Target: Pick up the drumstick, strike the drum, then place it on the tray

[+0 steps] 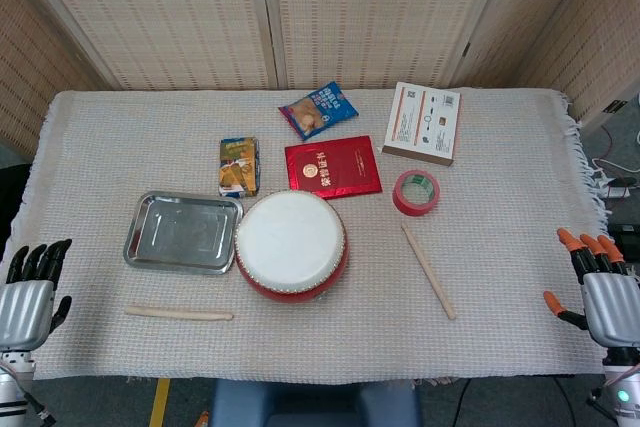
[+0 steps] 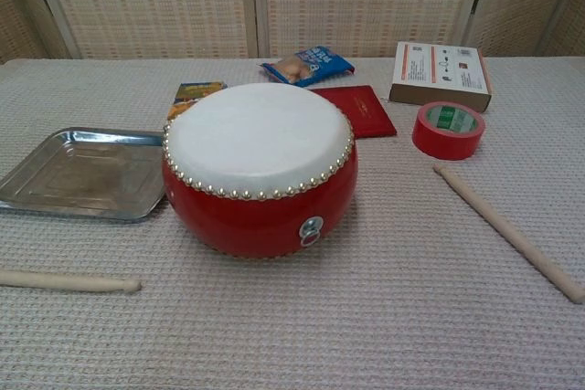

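Note:
A red drum (image 1: 291,243) (image 2: 260,165) with a white skin stands at the table's middle front. One wooden drumstick (image 1: 428,270) (image 2: 507,230) lies to its right, angled toward the front. A second drumstick (image 1: 178,313) (image 2: 69,280) lies flat in front of the metal tray (image 1: 150,244) (image 2: 55,194), which sits left of the drum with nothing in it. My left hand (image 1: 32,287) hangs at the table's front left corner with fingers apart and nothing in it. My right hand (image 1: 598,289), orange-tipped, hovers off the front right edge, also holding nothing. The chest view shows neither hand.
Behind the drum lie a red booklet (image 1: 333,166), a small snack box (image 1: 239,166), a blue snack bag (image 1: 318,110), a white carton (image 1: 423,122) and a roll of red tape (image 1: 416,192). A woven cloth covers the table; folding screens stand behind.

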You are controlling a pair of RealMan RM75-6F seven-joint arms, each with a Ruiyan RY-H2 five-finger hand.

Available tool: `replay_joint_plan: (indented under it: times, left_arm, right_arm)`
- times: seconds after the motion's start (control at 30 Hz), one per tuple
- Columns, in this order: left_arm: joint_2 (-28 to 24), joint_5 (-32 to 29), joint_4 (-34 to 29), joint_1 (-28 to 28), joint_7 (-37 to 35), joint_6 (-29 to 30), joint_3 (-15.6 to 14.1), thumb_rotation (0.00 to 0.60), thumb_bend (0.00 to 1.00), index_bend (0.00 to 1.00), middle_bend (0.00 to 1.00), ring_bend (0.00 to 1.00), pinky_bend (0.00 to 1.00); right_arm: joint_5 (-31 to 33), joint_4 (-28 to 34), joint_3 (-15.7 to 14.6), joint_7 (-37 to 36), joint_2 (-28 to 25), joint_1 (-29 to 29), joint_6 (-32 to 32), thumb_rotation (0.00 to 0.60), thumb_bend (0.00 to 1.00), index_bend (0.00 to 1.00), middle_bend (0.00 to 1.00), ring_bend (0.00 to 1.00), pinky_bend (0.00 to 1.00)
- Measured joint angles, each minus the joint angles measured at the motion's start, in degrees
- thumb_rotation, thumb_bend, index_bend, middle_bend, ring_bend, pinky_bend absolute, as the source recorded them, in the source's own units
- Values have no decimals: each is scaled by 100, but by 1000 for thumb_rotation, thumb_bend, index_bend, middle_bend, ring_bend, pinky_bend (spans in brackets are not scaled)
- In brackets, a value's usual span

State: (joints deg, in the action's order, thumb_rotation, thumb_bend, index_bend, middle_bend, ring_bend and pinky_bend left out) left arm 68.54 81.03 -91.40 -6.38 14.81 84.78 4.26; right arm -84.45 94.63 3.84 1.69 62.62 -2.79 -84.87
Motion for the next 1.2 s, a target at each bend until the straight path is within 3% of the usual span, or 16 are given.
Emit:
replay_joint_plan:
  times: [0.4,0.6,0.83,1.2]
  left_arm:
    - [-53,136,-45,52,-145,106,-47,600,302,67,105,110,70]
    - [-96,349,-65,-14,-266,-5,-130,600,333,191,197,190,122]
    - [-13,696,-111,-286,-383,-479,-306,600,396,333,246,197,134]
    - [633,841,-21,-817,-390,-1504,-547,600,391,354,245,201,133]
  right_arm:
    - [-124,-51,-19,-103,-4,75,-195,600,246,69,169,2,78]
    - [-200,-156,-35,-223,29,134,-317,600,246,69,169,3,78]
    - [-242,-219,-45,-301,52,152,-351,600,246,69,169,2,78]
    - [-180,-319,-32,-427,56,217,-398,600,246,69,169,1,78]
